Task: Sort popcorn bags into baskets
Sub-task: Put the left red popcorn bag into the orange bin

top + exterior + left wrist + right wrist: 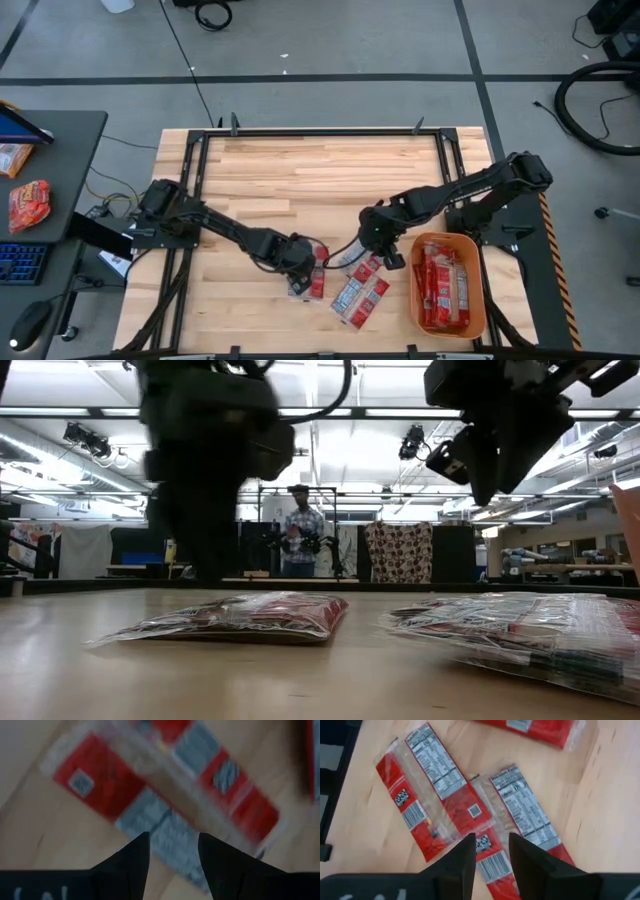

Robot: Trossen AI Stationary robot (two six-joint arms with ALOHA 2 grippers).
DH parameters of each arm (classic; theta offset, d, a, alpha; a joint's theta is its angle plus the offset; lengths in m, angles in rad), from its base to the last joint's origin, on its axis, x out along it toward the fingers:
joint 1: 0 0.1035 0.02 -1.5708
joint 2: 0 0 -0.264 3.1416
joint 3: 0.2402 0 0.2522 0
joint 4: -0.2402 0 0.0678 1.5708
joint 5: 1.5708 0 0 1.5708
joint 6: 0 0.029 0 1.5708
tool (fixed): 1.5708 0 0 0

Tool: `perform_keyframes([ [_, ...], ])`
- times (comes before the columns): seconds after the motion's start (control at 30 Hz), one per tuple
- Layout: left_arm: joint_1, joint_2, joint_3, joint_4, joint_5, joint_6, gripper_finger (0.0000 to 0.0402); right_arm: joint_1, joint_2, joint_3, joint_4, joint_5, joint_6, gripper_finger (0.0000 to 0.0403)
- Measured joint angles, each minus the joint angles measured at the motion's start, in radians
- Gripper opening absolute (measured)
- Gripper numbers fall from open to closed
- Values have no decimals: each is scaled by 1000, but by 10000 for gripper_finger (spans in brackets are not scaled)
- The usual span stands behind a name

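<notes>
Overhead view of a two-arm sorting station, with level and wrist views. The orange basket sits at the lower right of the overhead frame and already carries several red popcorn bags standing side by side; a loose cluster of packets lies on the desk at lower centre, just left of the basket, and one further packet lies under the left arm's tip. The right hand hangs over the upper edge of the loose cluster; its wrist view shows the two dark fingers parted a narrow way, with nothing between them, above two overlapping packets that lie label-side up. The left hand sits low over its own packet; its fingers stand apart with a clear gap, and the blurred wrap fills the view beyond them, so contact with it cannot be told, though nothing appears clamped. The step in hand is judged to be a pick from the loose pile. To do it well, the right hand should settle on one packet only, preferably the upper one of the overlapping pair, and bite across its narrow width near an end seam, since the flat slippery film offers little to pinch and a lift at the overlap could drag the neighbour along. The carry to the basket is short; the bag should be let go low among those already stowed. The level view shows a person standing in the room well beyond the desk.
</notes>
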Motion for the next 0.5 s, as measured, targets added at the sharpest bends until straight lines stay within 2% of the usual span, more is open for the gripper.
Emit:
perform_keyframes([
  [0.1, -20, 0, -6, -66, 35, 32, 171, 2, -4, -26, 60, -3, -21, 121],
  [0.2, -20, -15, -73, -25, 77, 25, 169, -2, -6, -79, 157, -20, -22, 121],
  [0.37, -4, -65, -227, 222, 124, -119, 149, -2, -6, -123, 247, -34, 25, 121],
  [0.5, -4, -71, -265, 307, 129, -193, 140, 13, -1, -124, 314, -49, 4, 120],
])
